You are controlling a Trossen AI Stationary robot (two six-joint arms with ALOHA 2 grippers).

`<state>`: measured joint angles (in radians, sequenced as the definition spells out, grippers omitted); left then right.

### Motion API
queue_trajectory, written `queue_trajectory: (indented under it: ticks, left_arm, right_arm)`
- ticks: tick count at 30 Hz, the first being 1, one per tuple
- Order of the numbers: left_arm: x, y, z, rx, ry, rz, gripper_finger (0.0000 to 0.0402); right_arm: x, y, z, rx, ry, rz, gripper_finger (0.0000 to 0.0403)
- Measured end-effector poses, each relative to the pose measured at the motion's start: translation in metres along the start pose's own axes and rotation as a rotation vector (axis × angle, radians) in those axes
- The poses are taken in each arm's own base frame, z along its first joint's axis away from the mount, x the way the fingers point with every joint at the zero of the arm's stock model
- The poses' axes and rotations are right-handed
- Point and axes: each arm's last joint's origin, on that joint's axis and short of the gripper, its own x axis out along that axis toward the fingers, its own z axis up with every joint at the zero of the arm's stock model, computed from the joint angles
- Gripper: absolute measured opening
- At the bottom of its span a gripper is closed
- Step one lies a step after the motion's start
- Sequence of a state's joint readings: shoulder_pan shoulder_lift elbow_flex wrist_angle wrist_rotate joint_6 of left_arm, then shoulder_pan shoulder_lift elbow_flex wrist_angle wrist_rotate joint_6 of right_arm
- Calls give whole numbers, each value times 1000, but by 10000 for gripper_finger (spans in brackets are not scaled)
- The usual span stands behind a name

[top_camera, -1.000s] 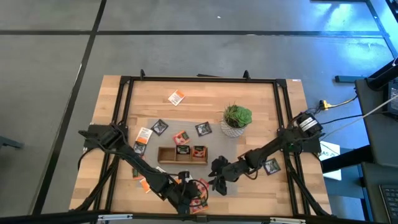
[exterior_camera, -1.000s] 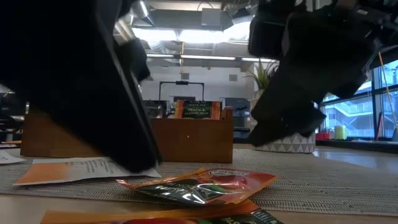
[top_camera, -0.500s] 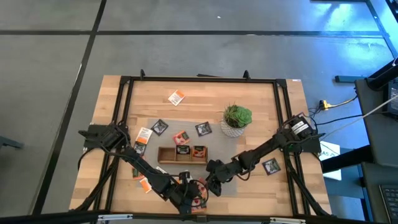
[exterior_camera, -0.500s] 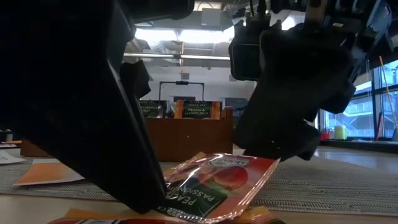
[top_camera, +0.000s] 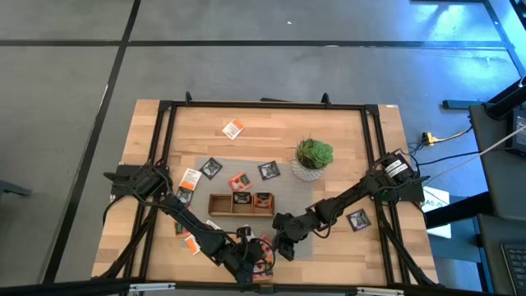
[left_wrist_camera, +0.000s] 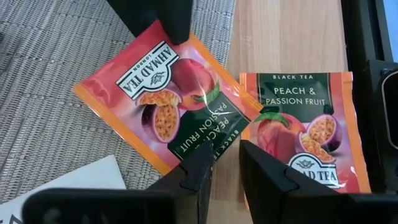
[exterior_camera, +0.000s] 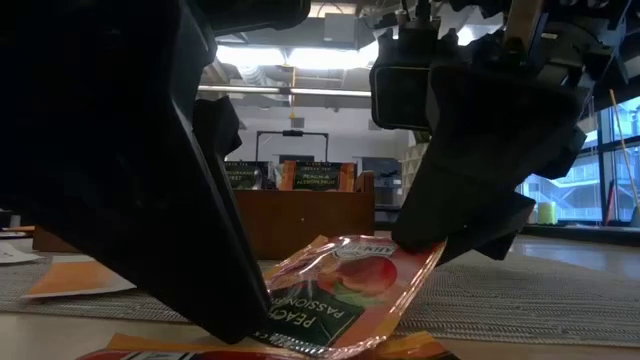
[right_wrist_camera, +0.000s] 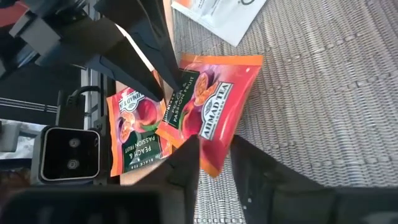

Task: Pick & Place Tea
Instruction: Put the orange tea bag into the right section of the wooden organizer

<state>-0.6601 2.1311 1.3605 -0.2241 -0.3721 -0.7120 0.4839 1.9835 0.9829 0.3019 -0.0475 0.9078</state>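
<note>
- Between both grippers' jaws, a red-orange tea sachet has a gripper at each of two opposite edges: left gripper is part open and right gripper is still closing on it.
- Beside it, a second sachet is lying flat.

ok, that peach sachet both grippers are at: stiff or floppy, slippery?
Sachet probably floppy: in the low view it bows between the left gripper and right gripper. Likely slippery: the foil looks glossy. Probably very light: thin, flat.
</note>
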Motion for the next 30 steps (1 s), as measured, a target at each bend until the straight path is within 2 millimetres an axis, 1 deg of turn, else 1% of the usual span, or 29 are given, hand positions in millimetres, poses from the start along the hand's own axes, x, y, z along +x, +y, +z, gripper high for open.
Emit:
queue_trajectory:
  ticks: [6,8,10,12,15,18,22,25,28,30]
  left_arm:
    - [0,0,0,12,1,3,77]
    - [-2,1,0,34,2,2,76]
    - [-7,2,2,69,5,12,75]
    - [-17,1,7,86,-12,8,75]
    - [-40,-1,21,87,-81,4,75]
    - [-59,0,28,88,-141,45,75]
    - [-83,0,42,28,-250,67,75]
    - [-95,1,49,-1,-301,73,77]
    - [-105,0,54,-8,-357,73,79]
    - [-111,-1,54,-16,-387,95,79]
  right_arm:
    - [0,-1,1,-25,-2,-2,17]
    - [0,-1,1,-48,-2,-2,9]
    - [0,-1,1,-54,-6,-2,11]
    - [0,-1,1,-55,-5,0,13]
    - [0,0,1,-78,-6,1,9]
    - [-6,5,5,-103,-20,17,6]
    - [-29,25,17,-180,-100,61,6]
    - [-55,40,21,-256,-156,17,6]
    - [-86,53,15,-321,-215,-96,6]
    - [-110,59,8,-350,-256,-213,7]
